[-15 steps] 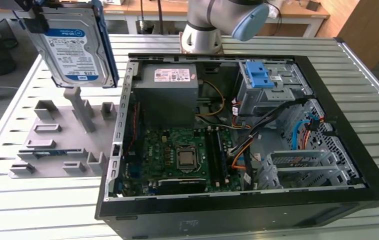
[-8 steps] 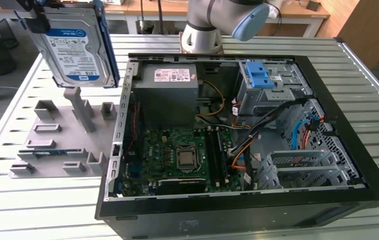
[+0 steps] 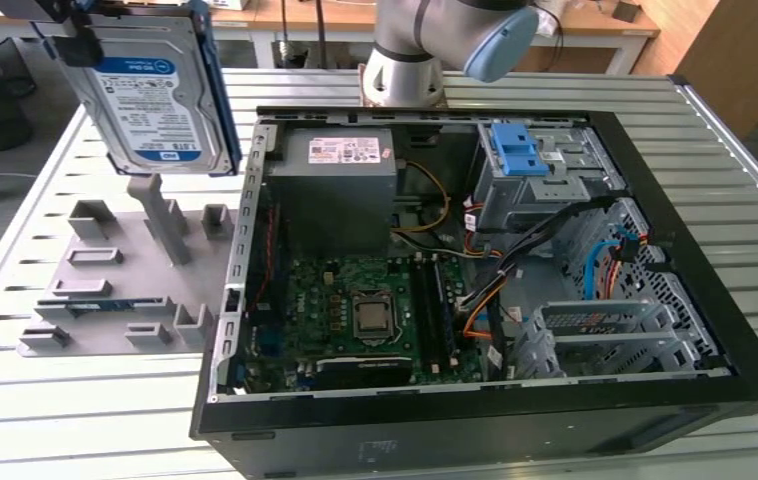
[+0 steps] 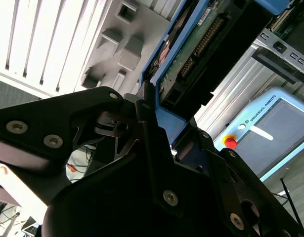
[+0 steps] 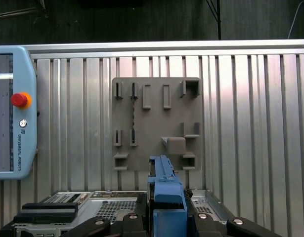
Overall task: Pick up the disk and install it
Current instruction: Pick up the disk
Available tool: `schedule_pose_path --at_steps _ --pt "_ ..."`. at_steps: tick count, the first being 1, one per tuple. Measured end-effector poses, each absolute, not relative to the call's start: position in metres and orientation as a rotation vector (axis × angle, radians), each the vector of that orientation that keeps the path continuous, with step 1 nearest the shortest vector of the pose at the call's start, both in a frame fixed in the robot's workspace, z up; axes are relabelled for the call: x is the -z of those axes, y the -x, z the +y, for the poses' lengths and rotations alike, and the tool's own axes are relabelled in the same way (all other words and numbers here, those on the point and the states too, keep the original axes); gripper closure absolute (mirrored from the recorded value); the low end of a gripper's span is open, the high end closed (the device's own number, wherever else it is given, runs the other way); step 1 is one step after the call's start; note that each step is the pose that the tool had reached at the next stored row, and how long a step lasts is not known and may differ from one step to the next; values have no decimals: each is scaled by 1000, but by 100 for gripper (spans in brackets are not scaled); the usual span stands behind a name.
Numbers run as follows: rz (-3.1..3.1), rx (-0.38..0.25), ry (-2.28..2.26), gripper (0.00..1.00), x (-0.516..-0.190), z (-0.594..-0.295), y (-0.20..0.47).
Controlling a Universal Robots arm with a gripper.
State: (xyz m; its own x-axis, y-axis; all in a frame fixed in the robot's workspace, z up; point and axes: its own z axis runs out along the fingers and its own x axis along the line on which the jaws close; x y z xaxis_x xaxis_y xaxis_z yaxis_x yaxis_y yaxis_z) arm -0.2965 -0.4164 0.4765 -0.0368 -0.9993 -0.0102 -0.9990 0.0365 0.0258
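Note:
The disk [image 3: 159, 95], a silver-grey drive with a white-and-blue label in a blue carrier, hangs upright in the air at the exterior view's upper left, above the grey parts holder [image 3: 112, 280]. My gripper [image 3: 79, 30] is shut on its upper end. In the second wrist view the black fingers [image 4: 147, 128] clamp the blue carrier, and the disk's green circuit board [image 4: 201, 44] faces the camera. In the first wrist view the carrier's blue edge [image 5: 166, 190] stands out between the jaws, over the holder [image 5: 156, 123].
The open computer case [image 3: 699, 380] lies on the slatted metal table [image 3: 753, 190] at the exterior view's right. It holds a motherboard [image 3: 366, 315], a grey power supply box [image 3: 339, 185] and a drive bay with blue latch tabs [image 3: 519, 150]. A teach pendant [image 5: 11, 113] lies near the holder.

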Motion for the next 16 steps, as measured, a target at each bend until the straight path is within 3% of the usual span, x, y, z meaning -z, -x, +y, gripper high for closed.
schedule_pose_path --at_steps 16 --pt "-2254 40 -2173 64 -477 -417 291"
